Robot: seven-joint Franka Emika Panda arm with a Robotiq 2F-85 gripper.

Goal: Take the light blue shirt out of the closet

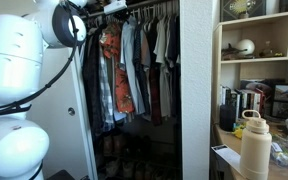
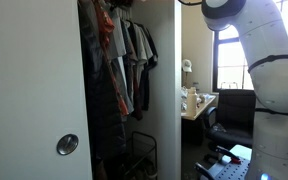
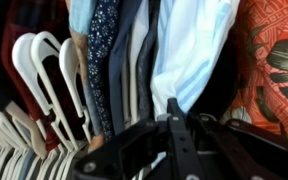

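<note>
I'm looking down the wrist view and the gripper (image 3: pixel 172 128) is sitting at the bottom centre of the frame, a dark tangle of black parts; I cannot tell whether it is spread or clenched. The light blue shirt (image 3: pixel 189 50) is hanging right above it, upper centre, packed between dark shirts (image 3: pixel 134 60) on its left and an orange patterned shirt (image 3: pixel 274 60) at the right edge. White hangers (image 3: pixel 44 80) are crowding the left side. In an exterior view the white arm (image 1: pixel 14 60) is filling the left of the frame and reaching into the top of the closet (image 1: pixel 134 70), where I'm seeing the orange shirt among darker clothes. A cream bottle (image 1: pixel 254 145) is standing on the bench (image 1: pixel 224 138) at lower right. In an exterior view a round door knob (image 2: pixel 67 145) is showing at lower left.
</note>
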